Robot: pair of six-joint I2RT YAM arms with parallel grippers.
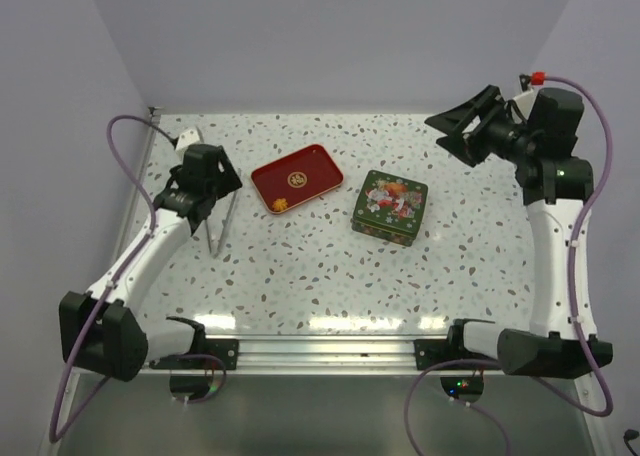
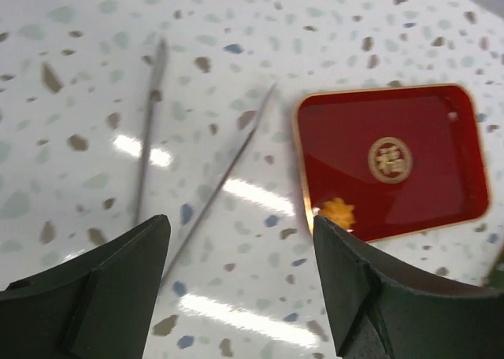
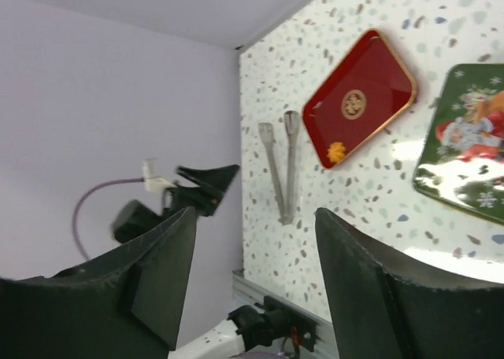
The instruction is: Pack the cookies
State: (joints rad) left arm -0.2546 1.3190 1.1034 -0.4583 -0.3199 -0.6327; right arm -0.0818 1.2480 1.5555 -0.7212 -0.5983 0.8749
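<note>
One orange cookie (image 1: 281,205) lies in the near corner of the red tray (image 1: 313,166); it also shows in the left wrist view (image 2: 339,213) and the right wrist view (image 3: 337,151). A closed green Christmas tin (image 1: 390,207) stands right of the tray. Metal tongs (image 1: 220,226) lie on the table left of the tray. My left gripper (image 1: 200,198) hovers open and empty over the tongs (image 2: 150,123). My right gripper (image 1: 462,131) is open and empty, raised at the far right, away from the tin (image 3: 465,146). No other cookies show.
The speckled table ends at walls at the back and left. An aluminium rail (image 1: 320,351) runs along the near edge between the arm bases. A small white piece (image 1: 188,135) near the far left corner is my left wrist camera.
</note>
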